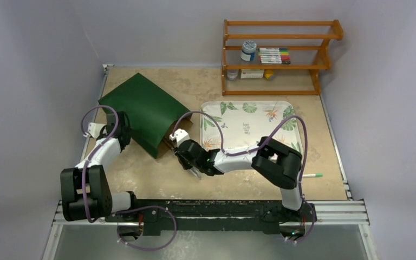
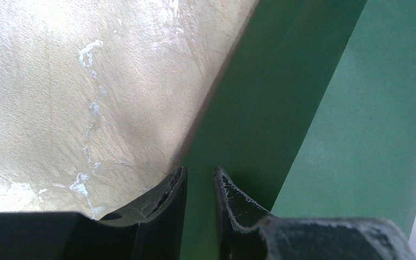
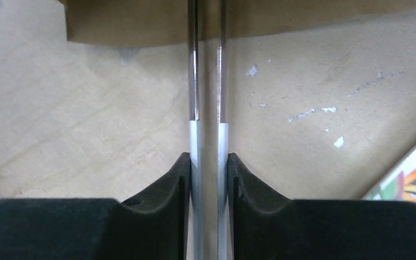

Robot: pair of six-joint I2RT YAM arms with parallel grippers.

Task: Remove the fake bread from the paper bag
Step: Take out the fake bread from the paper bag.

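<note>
The paper bag, dark green outside, lies on its side at the left of the table with its brown mouth facing the right arm. My left gripper is part open against the green side of the bag at its near left edge. My right gripper is shut on a pair of metal tongs. The tongs' two thin arms run side by side, a narrow gap between them, up to the bag's brown edge. The fake bread is hidden from every view.
A leaf-printed tray lies right of the bag, and its corner shows in the right wrist view. A wooden rack with a jar and markers stands at the back. A green pen lies near the right edge.
</note>
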